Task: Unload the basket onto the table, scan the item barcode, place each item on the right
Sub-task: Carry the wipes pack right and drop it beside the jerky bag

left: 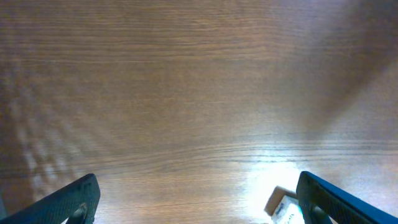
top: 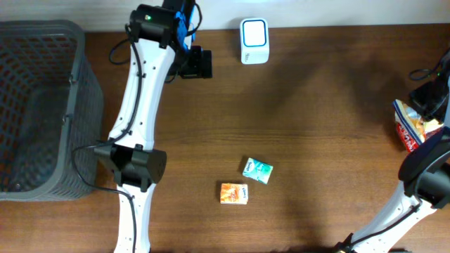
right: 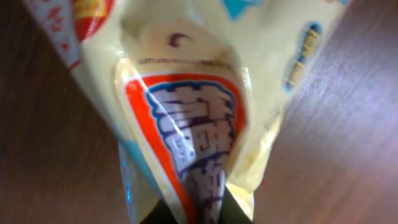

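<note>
1. Brown wood-grain table (top: pixel 323 126) carries everything here but the snack bag.
2. The snack bag (top: pixel 410 125), cream and yellow with red and blue print, is above the right edge of the table, held in the right claw (top: pixel 424 102).
3. In the right wrist view the bag fills about half the picture. Its lower end narrows toward a dark shape at the bottom edge.
4. The right claw's fingers are nearly all hidden behind the bag, but it is gripping.
5. The white scanner (top: pixel 254 41) stands at the far edge of the table near the middle, well apart from the bag.
6. The left claw (left: pixel 196 186) is spread wide, its two dark fingers at the bottom corners of its own view with mostly bare wood between them.
7. From overhead the left claw sits near the far edge, to the left of the scanner.
8. A small pale object (left: pixel 283 208) shows beside the left claw's right-hand finger, too cut off to identify.
9. A teal box (top: pixel 257 171) and an orange box (top: pixel 234 193) lie close together near the middle of the table.
10. A grey mesh basket (top: pixel 35 105) stands at the left end.
</note>
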Action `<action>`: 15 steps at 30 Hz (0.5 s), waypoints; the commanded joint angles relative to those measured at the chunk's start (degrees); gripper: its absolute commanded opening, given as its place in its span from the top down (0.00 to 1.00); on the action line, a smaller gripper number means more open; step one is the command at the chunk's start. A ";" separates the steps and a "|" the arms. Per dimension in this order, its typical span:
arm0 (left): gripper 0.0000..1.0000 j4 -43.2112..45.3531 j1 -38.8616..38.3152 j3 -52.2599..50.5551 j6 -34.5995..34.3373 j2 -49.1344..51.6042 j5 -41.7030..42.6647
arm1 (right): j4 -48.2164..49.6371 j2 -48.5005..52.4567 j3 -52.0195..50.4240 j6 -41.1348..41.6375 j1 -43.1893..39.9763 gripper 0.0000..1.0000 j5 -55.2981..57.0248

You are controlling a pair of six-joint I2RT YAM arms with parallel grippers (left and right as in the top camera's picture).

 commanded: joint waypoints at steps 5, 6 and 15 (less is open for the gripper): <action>0.01 -0.13 -1.33 -0.15 0.28 0.74 0.22 | 2.03 -0.79 -1.20 0.09 -2.01 0.49 -0.57; 0.01 -0.13 -1.64 -0.22 1.73 0.74 0.20 | 1.46 -1.29 -0.31 0.11 -2.25 0.26 -0.61; 0.00 -0.48 -4.31 -7.10 3.89 0.74 3.93 | -10.56 -4.85 15.78 -0.44 -2.29 0.02 -19.69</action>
